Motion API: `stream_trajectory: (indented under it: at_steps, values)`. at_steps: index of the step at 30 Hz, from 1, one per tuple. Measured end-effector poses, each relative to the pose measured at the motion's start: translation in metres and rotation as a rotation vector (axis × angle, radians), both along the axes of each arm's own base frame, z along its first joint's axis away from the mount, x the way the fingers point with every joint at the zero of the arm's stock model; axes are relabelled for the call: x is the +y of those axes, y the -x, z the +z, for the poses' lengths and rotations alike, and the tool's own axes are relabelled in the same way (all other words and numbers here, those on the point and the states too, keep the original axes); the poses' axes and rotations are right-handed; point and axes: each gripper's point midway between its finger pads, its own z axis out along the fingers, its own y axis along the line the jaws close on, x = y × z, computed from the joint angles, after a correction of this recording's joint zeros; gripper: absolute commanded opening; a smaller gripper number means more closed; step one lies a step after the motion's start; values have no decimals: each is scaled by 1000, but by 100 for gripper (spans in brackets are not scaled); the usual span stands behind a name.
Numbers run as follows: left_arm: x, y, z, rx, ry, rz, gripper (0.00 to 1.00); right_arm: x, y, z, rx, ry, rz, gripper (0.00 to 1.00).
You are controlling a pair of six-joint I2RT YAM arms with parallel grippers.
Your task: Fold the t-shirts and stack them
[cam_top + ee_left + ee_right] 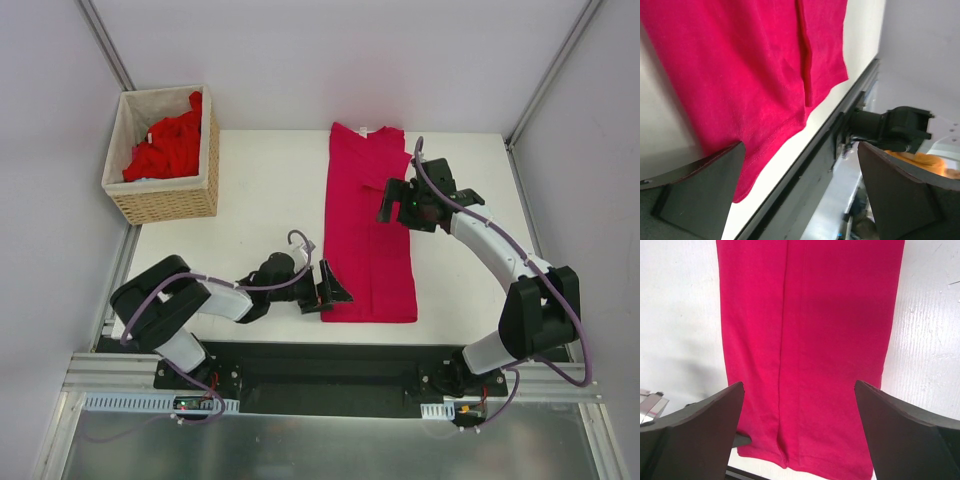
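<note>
A magenta-crimson t-shirt point(365, 230) lies flat on the white table point(260, 200), folded lengthwise into a long strip, with its white neck label point(363, 130) at the far end. My left gripper point(335, 290) is low at the strip's near left corner, open, with the hem corner point(740, 65) just ahead of its fingers point(700, 195). My right gripper point(395, 203) hovers over the strip's upper right part, open. In the right wrist view the shirt point(815, 340) fills the space between the spread fingers point(695, 435). Brighter red t-shirts point(170, 150) lie bunched in the basket.
A woven wicker basket point(165, 205) with a white liner stands at the table's far left corner. The table's near edge and black mounting rail point(805, 170) run just beside the left gripper. White walls enclose the back and both sides.
</note>
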Motion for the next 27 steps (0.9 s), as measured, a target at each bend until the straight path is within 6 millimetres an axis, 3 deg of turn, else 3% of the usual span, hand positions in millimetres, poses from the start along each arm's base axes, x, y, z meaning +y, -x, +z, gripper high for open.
stream_trajectory:
  at_steps: [7, 13, 23, 27]
  values:
    - [-13, -3, -11, 35, 39, 11, 99, 5, 0, 0, 4, -23, 14, 96]
    - [-16, -3, -11, 48, 52, 16, 99, 27, -13, -10, 12, -116, 49, 97]
    - [-7, -1, -8, 51, 11, 39, 99, 71, -31, -73, 137, -305, 92, 99]
    - [4, 0, -8, 38, -48, 58, 99, 80, -36, -79, 144, -357, 99, 99]
